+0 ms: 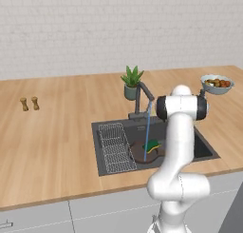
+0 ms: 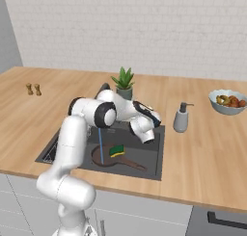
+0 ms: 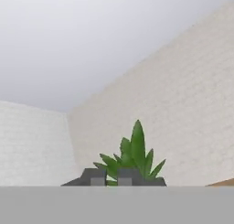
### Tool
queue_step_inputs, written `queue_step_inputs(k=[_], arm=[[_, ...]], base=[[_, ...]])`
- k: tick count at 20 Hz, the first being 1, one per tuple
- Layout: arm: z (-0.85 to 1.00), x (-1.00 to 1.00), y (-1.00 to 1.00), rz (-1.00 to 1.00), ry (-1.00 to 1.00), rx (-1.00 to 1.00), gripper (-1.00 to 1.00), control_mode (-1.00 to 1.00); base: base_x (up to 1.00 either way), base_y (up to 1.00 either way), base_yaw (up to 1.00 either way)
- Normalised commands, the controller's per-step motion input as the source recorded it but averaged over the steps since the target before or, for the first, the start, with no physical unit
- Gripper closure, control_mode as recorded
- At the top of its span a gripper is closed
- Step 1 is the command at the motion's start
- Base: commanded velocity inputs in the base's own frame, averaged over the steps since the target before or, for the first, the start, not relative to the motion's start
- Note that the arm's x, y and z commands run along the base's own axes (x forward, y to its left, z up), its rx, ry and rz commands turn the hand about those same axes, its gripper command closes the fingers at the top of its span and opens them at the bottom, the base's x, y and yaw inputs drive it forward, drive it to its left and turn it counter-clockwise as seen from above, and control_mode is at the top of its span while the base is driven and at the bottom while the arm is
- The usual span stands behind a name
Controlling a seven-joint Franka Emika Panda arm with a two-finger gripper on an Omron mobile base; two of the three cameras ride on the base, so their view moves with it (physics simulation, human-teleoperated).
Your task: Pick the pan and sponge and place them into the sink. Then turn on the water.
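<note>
Pan [image 2: 103,158] and sponge [image 2: 116,150] sit in the sink [image 1: 206,151], water [image 1: 147,132] running; gripper [image 3: 108,178] pinched empty, so looks done, just back off.

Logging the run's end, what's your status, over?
Fingers shut, holding nothing. Pan in sink, sponge on it. Water running. Nothing in the way.

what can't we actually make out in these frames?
- Left base view: the white arm covers the right part of the dark grey rectangular sink and the handle of the round dark frying pan.
- Right base view: the arm hides the dark angular faucet's base; only the faucet's top and the thin blue water stream show.
- Hand view: the dark-fingered gripper is cut by the bottom edge; the spiky green potted plant has its pot hidden.
- Two small brown shakers: too small to identify.
</note>
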Motion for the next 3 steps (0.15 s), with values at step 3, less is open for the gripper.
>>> queue_step_inputs(k=[3], arm=[[0.96, -1.0, -0.97, 0.0, -0.32, 0.01, 1.0, -1.0]], base=[[0.0, 0.0, 0.0]])
